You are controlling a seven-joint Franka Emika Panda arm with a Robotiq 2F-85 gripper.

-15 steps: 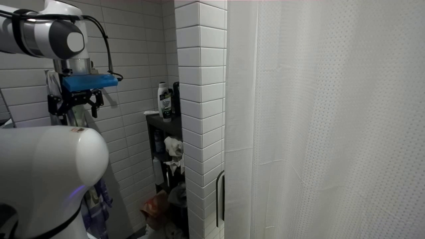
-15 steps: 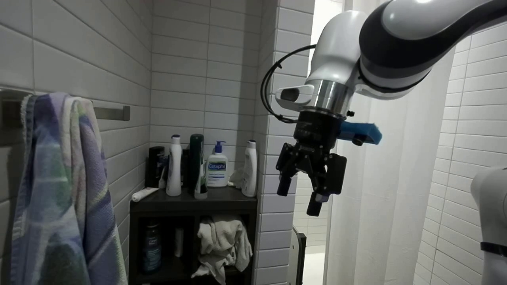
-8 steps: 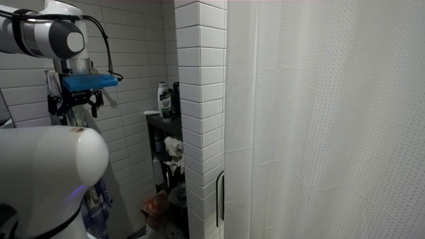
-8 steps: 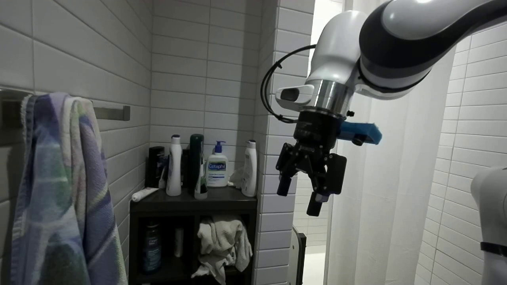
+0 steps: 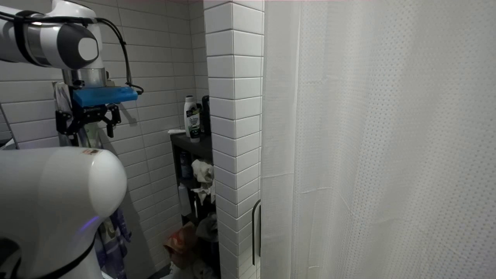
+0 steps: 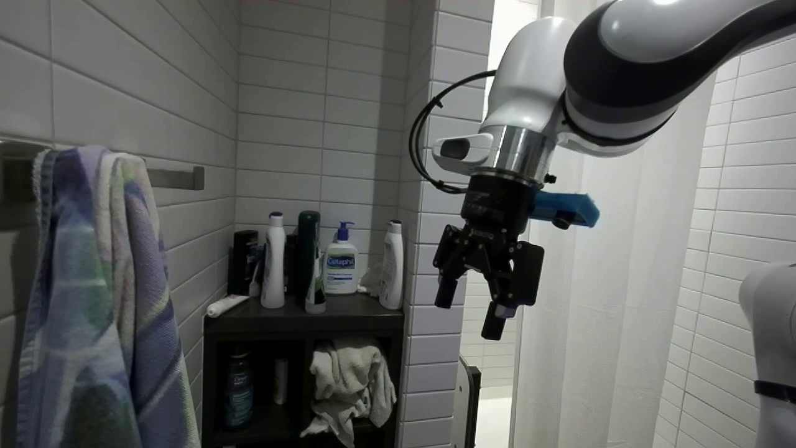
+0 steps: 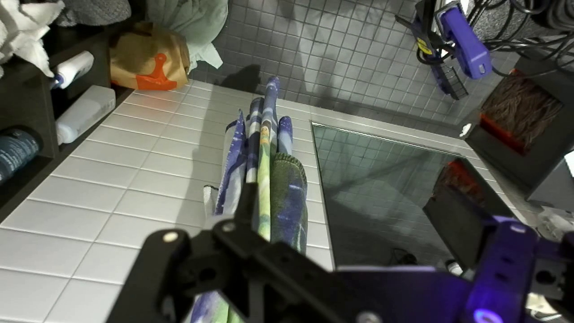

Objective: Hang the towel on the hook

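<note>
The towel (image 6: pixel 87 298), blue, purple and pale green, hangs in folds over a flat metal bar (image 6: pixel 177 178) on the tiled wall in an exterior view. Its lower part shows beside the arm in an exterior view (image 5: pixel 112 248), the rest largely hidden by arm and gripper. In the wrist view the towel (image 7: pixel 289 202) hangs along the wall, partly behind one finger. I cannot make out a separate hook. My gripper (image 6: pixel 470 316) is open and empty, pointing down, well apart from the towel. Its fingers stand wide apart in the wrist view (image 7: pixel 356 206).
A dark shelf (image 6: pixel 298 325) with several bottles (image 6: pixel 341 267) stands in the corner; a white cloth (image 6: pixel 351 386) hangs out of it. A tiled pillar (image 5: pixel 232 116) and a white curtain (image 5: pixel 368 155) stand beside it. A paper bag (image 7: pixel 148 58) lies low near the shelf.
The curtain's edge has shifted very slightly left in an exterior view. The arm, gripper and towel have not visibly moved.
</note>
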